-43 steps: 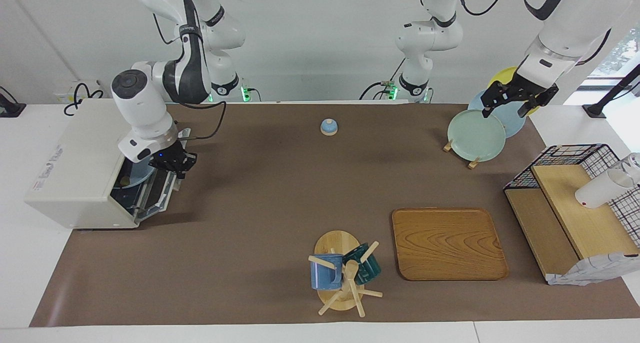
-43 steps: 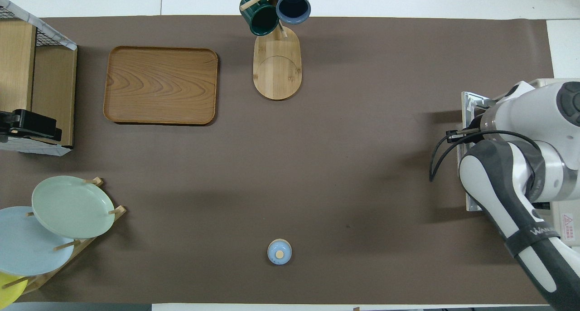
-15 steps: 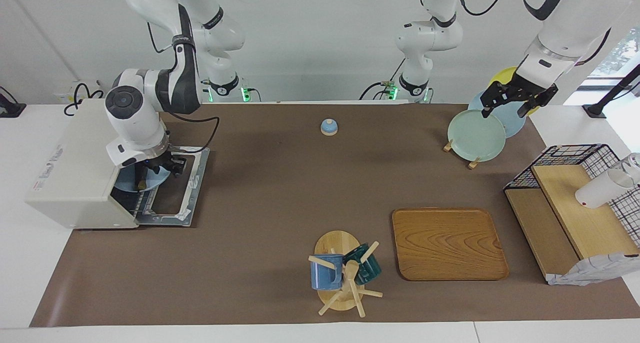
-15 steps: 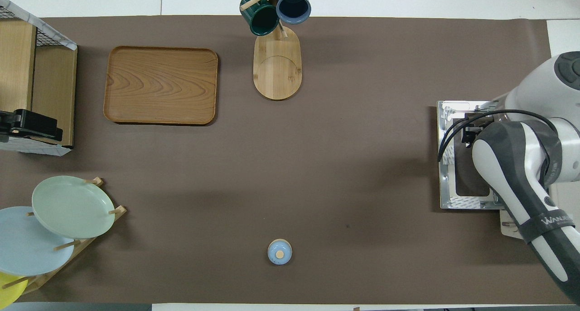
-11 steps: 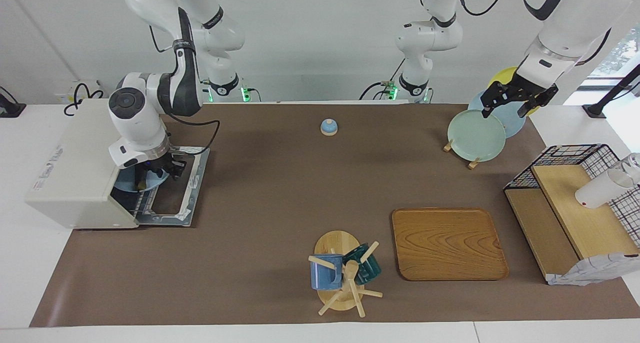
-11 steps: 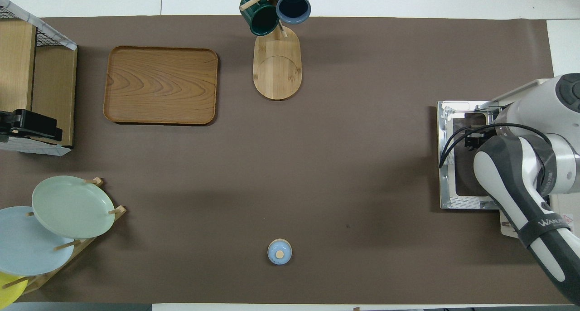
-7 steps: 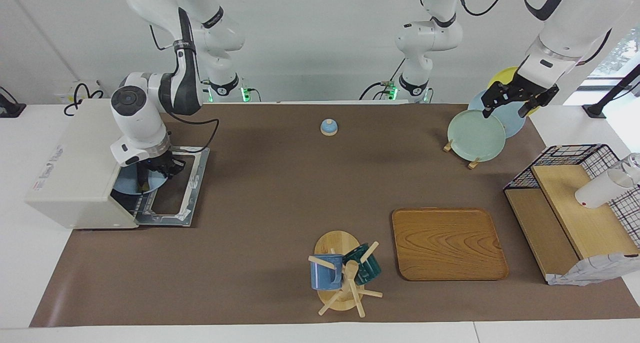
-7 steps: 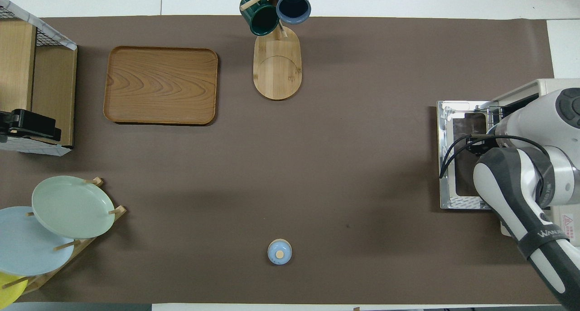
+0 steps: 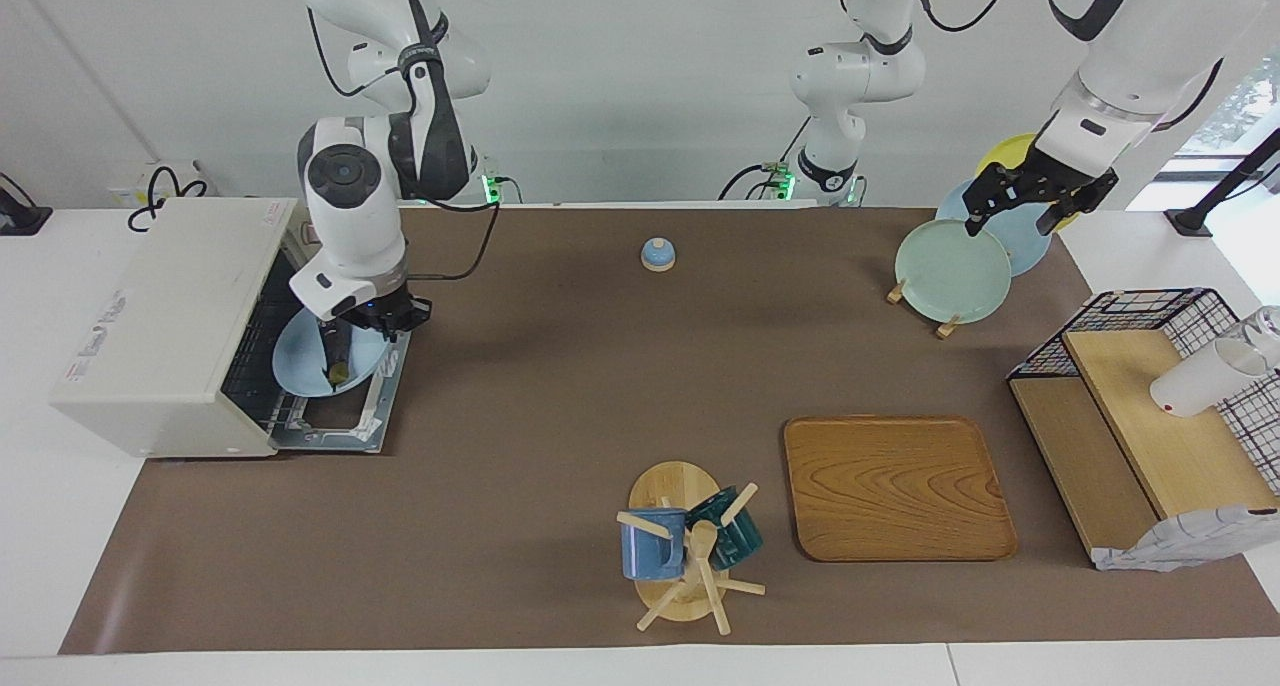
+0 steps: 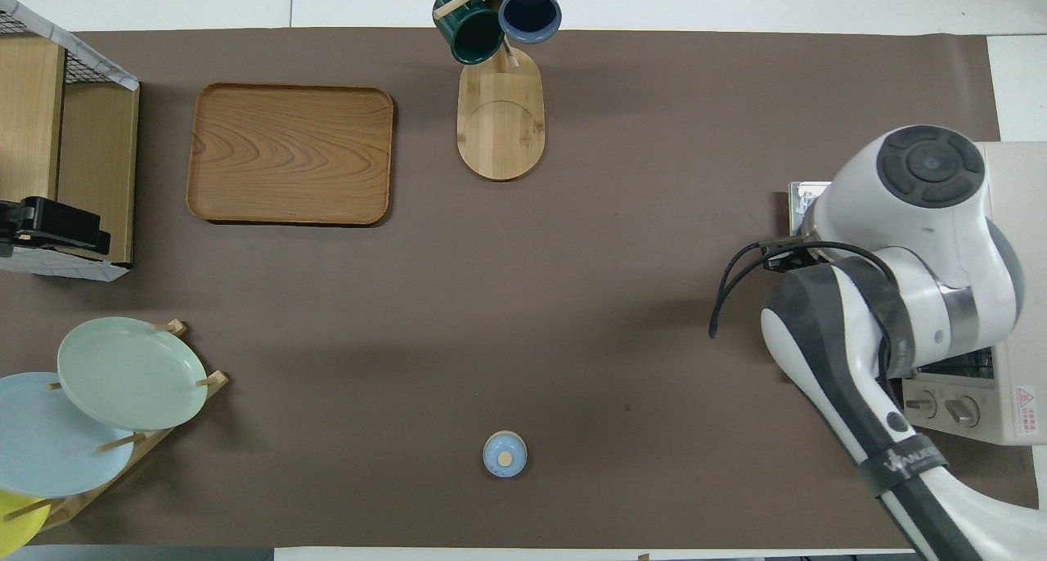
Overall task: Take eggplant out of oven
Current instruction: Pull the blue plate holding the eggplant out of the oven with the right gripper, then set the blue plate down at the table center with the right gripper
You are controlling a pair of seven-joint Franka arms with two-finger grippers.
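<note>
Eggplant [image 9: 335, 358] on blue plate [image 9: 300, 361] at oven [image 9: 170, 326] mouth, seen facing only, right hand [image 9: 345, 341] grip unclear.

So the toaster oven [image 9: 170, 326] sits at the right arm's end of the desk [image 9: 560, 416], door [image 9: 375, 406] dropped flat open. A light blue plate [image 9: 300, 361] pokes out of the opening over the door, with the dark eggplant [image 9: 337, 358] lying on it. The right pincer [image 9: 350, 334] is at that plate's rim, beside the eggplant; can't tell how its fingers sit. The left pincer [image 9: 1035, 206] hangs by the wooden shelf's edge, clear of the pale green plate [image 9: 950, 271] in the plate rack, fingers spread apart. Also on the desk: wooden tray [image 9: 895, 486], mug tree [image 9: 685, 551] with a blue mug [image 9: 650, 544], and a little blue lid [image 9: 657, 254].
</note>
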